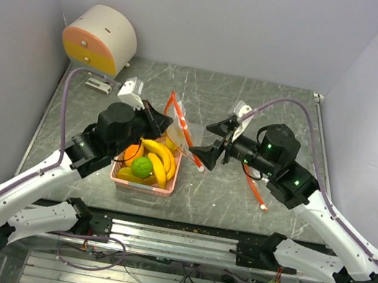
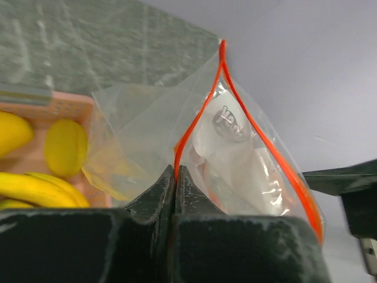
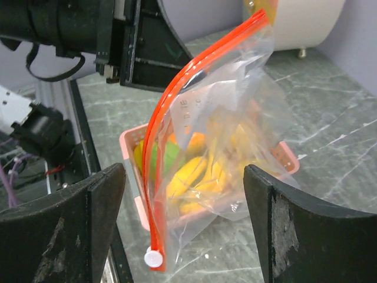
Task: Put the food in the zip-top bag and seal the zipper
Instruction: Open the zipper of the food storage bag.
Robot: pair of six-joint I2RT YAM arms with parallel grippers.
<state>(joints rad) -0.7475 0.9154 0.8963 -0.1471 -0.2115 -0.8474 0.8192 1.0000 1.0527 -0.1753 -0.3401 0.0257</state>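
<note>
Closest to the left wrist lens, the left pincer (image 2: pixel 175 172) has its dark fingers pressed together on the zipper (image 2: pixel 199 112), pinching the red-orange strip partway along one side of the mouth and holding the clear bag (image 2: pixel 135 118) up off the bench (image 1: pixel 221 206). From that pinch one red strand runs up to meet the other at the top corner, so the mouth gapes and is not sealed. On the other side the right pincer (image 3: pixel 184 171) is spread wide, with the hanging bag in front of it and neither finger touching the plastic; a small white tab (image 3: pixel 153 257) sits at the low end of the strip. Below and behind the bag stands the pink basket (image 1: pixel 141 184), and in it lie the bananas (image 1: pixel 160 158), the green ball (image 1: pixel 142 167) and the orange fruit (image 1: pixel 132 152). Something pale yellow shows through the plastic, but whether it is inside the bag or behind it I cannot tell. By my reading the job is at its start: the bag is raised and opened, most of the fruit waits to go in, and the sealing is left to do.
</note>
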